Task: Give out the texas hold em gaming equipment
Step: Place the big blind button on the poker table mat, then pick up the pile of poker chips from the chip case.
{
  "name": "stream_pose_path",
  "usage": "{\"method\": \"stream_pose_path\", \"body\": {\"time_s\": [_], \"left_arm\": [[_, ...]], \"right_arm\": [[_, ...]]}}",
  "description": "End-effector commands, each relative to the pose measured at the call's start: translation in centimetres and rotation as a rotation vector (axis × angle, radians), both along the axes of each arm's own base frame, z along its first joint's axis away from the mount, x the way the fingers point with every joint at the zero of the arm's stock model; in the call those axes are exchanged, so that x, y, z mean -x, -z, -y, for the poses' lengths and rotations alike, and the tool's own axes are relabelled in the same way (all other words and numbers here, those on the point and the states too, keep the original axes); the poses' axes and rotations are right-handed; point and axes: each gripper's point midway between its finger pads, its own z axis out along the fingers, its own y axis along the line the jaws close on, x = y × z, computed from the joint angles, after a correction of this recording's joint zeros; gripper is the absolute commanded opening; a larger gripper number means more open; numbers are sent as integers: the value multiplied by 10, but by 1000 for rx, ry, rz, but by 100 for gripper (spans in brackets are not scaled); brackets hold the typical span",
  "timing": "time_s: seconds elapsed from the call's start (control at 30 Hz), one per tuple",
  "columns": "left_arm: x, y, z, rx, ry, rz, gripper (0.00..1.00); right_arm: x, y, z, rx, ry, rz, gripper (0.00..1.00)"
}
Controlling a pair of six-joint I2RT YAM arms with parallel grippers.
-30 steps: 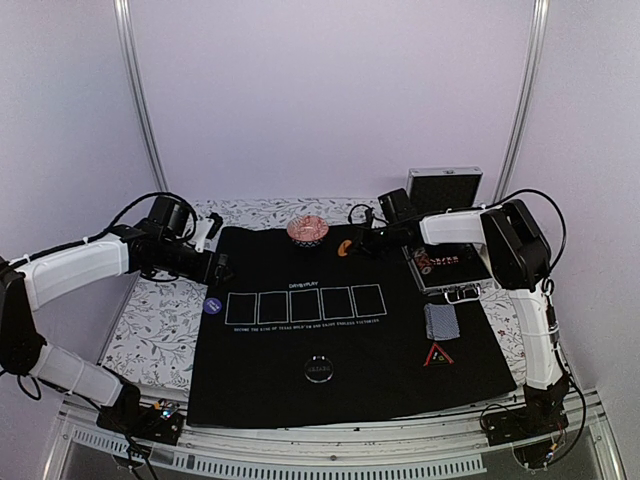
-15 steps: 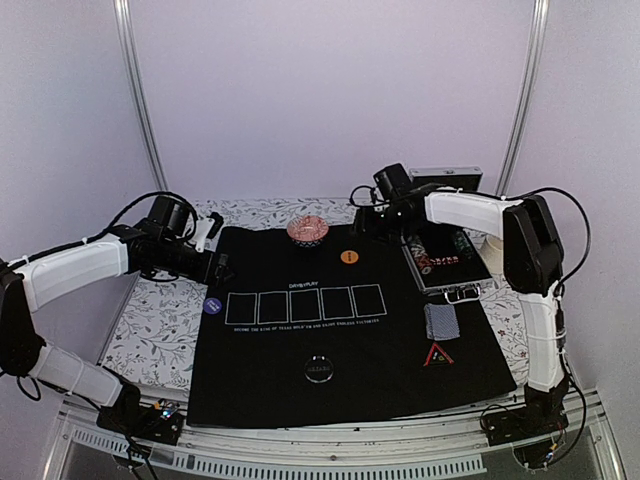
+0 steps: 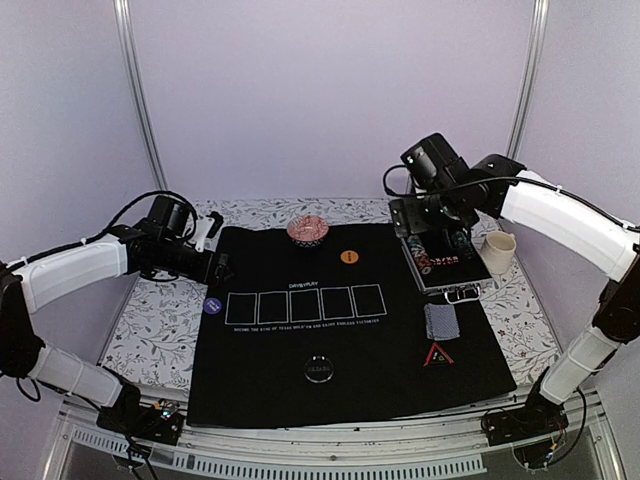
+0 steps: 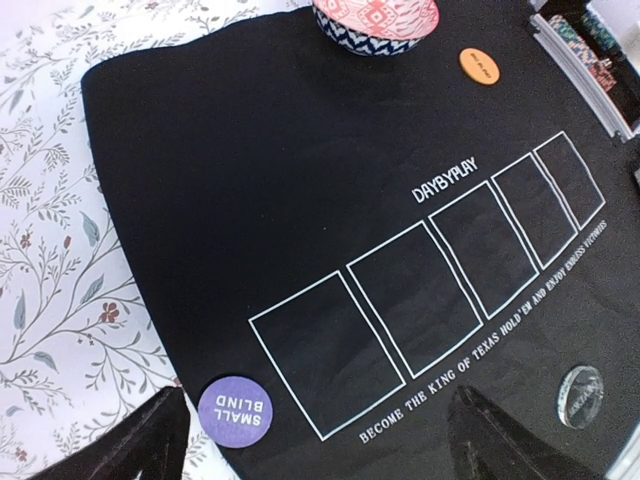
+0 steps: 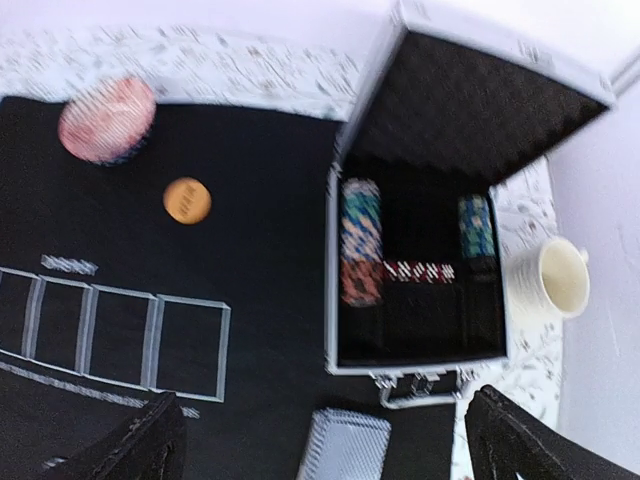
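Two grippers, both spread wide, neither holding anything.

Left gripper (image 3: 218,268): low over the left edge of the mat (image 3: 260,350). In the wrist view its fingers (image 4: 140,450) stand far apart with nothing between them. The blue button (image 4: 236,406) lies flat at the mat's left edge, just beside the first of the five white rectangles (image 4: 330,350).

Right gripper (image 3: 428,215): raised above the open case (image 3: 447,268), jaws wide and not touching the case. The chips (image 5: 361,240) sit in rows inside the case: a teal and red column on the left, a teal stack on the right, and a short red row between them.

Orange button (image 3: 348,257): flat on the mat, between the bowl (image 3: 308,231) and the case, apart from both.

Cards (image 3: 441,320): one stack, face down on the mat just in front of the case. The triangle (image 3: 438,354) lies just nearer than the stack.

Black button (image 3: 319,368): on the mat, in front of the rectangles.

Cup (image 3: 499,250): upright, right of the case.
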Motion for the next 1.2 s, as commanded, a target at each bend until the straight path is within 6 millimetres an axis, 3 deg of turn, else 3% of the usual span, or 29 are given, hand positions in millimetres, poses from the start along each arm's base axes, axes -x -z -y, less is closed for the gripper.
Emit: {"method": "stream_pose_path", "body": {"time_s": [0.0,0.1,0.23,0.33,0.47,0.57,0.67,0.73,0.83,0.97,1.07,1.17], "left_arm": [[-4,-14,2,9,-11,50,95],[-10,-30,3,44,-43,72,98],[-24,-72,2,192,-171,164,98],[-31,-88,-1,367,-260,149,98],[-32,-94,1,563,-191,97,98],[-28,-111,-3,701,-140,110,98],[-26,-116,0,698,-105,123,98],[-24,-108,1,674,-111,98,98],[-19,-93,4,648,-104,70,98],[-11,-81,16,638,-42,22,98],[-9,-80,21,654,-10,-3,98],[-9,-79,23,652,6,-10,98]], "right_arm": [[45,51,64,147,137,-153,99],[65,63,70,47,127,-162,99],[82,78,79,-97,111,-158,99],[80,76,89,-235,123,-149,99],[67,58,105,-291,132,-81,99],[56,45,93,-300,36,-79,99],[43,41,68,-257,-159,-122,99],[35,40,49,-188,-322,-140,99],[7,32,41,44,-503,-36,99],[6,57,24,324,-936,71,99],[-14,63,28,495,-1115,155,99],[-45,76,43,515,-1147,92,98]]}}
